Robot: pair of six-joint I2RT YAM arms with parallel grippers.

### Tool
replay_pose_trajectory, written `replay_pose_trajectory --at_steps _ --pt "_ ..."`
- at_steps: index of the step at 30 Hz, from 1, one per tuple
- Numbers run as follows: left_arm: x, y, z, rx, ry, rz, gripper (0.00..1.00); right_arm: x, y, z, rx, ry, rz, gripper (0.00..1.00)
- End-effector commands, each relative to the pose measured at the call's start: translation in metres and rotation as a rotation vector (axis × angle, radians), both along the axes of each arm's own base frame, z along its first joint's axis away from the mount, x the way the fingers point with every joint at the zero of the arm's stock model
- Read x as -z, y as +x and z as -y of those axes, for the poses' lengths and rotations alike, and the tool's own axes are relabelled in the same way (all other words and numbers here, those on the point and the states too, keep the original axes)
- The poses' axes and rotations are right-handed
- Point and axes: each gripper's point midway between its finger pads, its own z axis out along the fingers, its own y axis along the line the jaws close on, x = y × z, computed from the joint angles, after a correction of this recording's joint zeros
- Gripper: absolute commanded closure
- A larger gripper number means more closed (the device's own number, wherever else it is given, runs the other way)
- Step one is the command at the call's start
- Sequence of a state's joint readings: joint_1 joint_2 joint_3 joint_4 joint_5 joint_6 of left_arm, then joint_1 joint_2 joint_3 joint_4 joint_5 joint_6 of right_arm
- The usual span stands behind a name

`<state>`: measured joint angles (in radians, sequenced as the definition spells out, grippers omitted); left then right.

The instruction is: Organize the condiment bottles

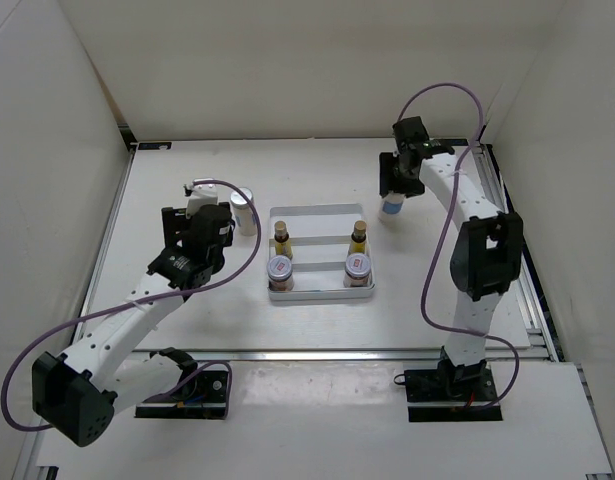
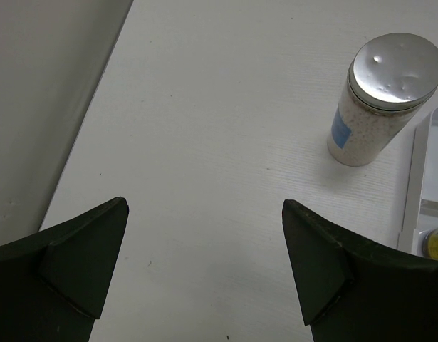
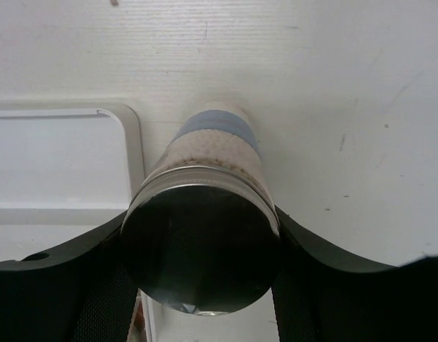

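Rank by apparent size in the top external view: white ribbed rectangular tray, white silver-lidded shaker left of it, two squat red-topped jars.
1. White ribbed rectangular tray, clearly largest.
2. White silver-lidded shaker, slightly larger than a jar.
3. Left red-topped jar and right red-topped jar: alike, unranked.

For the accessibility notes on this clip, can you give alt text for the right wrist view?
A white silver-lidded shaker with a blue band is held just above the white table, with the black fingers of the right gripper closed against both its sides. A corner of the white tray lies left of it.
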<state>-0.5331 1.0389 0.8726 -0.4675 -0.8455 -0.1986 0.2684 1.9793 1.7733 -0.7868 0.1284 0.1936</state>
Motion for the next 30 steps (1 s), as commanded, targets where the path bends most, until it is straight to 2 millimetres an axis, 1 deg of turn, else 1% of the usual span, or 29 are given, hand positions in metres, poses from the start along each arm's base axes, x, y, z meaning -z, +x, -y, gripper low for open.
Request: replay_pose_trajectory --at_steps 1,2,3,4,5,6,7,8,9,10,12,13,15,16,18,19,20,21,22,24,25,26,27,29,30 --pt "-0.013 0.006 0.006 0.016 -0.025 0.034 0.00 -0.105 0.005 -0.005 -0.036 -0.009 0.287 0.98" --pt "-0.013 0.006 0.008 0.023 -0.030 0.031 0.00 -0.122 0.000 -0.015 -0.072 -0.004 0.326 1.00" --pt "-0.013 0.006 0.008 0.024 -0.030 0.031 0.00 -0.124 0.000 -0.022 -0.104 -0.001 0.335 1.00" --pt "-0.009 0.007 0.008 0.023 -0.024 0.021 0.00 -0.141 -0.001 -0.029 -0.137 0.011 0.373 1.00" --pt "-0.009 0.007 0.008 0.023 -0.023 0.021 0.00 -0.139 -0.008 -0.044 -0.189 0.032 0.358 1.00" --pt "-0.009 0.007 0.008 0.023 -0.023 0.021 0.00 -0.148 -0.012 -0.051 -0.210 0.055 0.375 1.00" --pt "-0.009 0.007 0.008 0.023 -0.023 0.021 0.00 -0.148 -0.013 -0.055 -0.240 0.068 0.372 1.00" --pt "-0.009 0.007 0.008 0.023 -0.023 0.021 0.00 -0.148 -0.018 -0.066 -0.287 0.086 0.368 1.00" --pt "-0.009 0.007 0.008 0.023 -0.023 0.021 0.00 -0.143 -0.020 -0.071 -0.308 0.107 0.357 1.00" --pt "-0.009 0.007 0.008 0.023 -0.023 0.021 0.00 -0.143 -0.025 -0.082 -0.345 0.139 0.349 1.00" --pt "-0.009 0.007 0.008 0.023 -0.023 0.021 0.00 -0.133 -0.025 -0.089 -0.376 0.154 0.321 1.00" --pt "-0.009 0.007 0.008 0.023 -0.023 0.021 0.00 -0.129 -0.027 -0.096 -0.394 0.163 0.309 1.00" --pt "-0.009 0.007 0.008 0.023 -0.023 0.021 0.00 -0.110 -0.029 -0.103 -0.424 0.164 0.258 1.00" --pt "-0.009 0.007 0.008 0.023 -0.023 0.021 0.00 -0.104 -0.028 -0.103 -0.424 0.161 0.246 1.00" --pt "-0.007 0.008 0.009 0.023 -0.019 0.013 0.00 -0.093 -0.033 -0.113 -0.457 0.161 0.211 1.00" --pt "-0.007 0.008 0.009 0.023 -0.019 0.013 0.00 -0.087 -0.035 -0.112 -0.456 0.158 0.198 1.00" --pt "-0.007 0.008 0.009 0.023 -0.019 0.013 0.00 -0.079 -0.037 -0.118 -0.471 0.164 0.181 1.00" --pt "-0.007 0.008 0.009 0.023 -0.019 0.013 0.00 -0.079 -0.038 -0.120 -0.486 0.169 0.181 1.00" --pt "-0.007 0.008 0.009 0.023 -0.019 0.013 0.00 -0.075 -0.039 -0.124 -0.495 0.168 0.171 1.00" --pt "-0.007 0.008 0.009 0.023 -0.019 0.013 0.00 -0.062 -0.041 -0.131 -0.506 0.156 0.145 1.00" --pt "-0.007 0.008 0.009 0.023 -0.019 0.013 0.00 -0.062 -0.041 -0.131 -0.506 0.155 0.145 1.00" --pt "-0.007 0.008 0.009 0.023 -0.019 0.013 0.00 -0.054 -0.041 -0.129 -0.500 0.143 0.124 1.00" --pt "-0.007 0.008 0.009 0.023 -0.019 0.013 0.00 -0.048 -0.043 -0.134 -0.510 0.140 0.110 1.00" --pt "-0.007 0.008 0.009 0.023 -0.019 0.013 0.00 -0.042 -0.041 -0.127 -0.487 0.100 0.095 1.00" --pt "-0.007 0.008 0.009 0.023 -0.019 0.013 0.00 -0.036 -0.043 -0.129 -0.490 0.087 0.078 0.98"
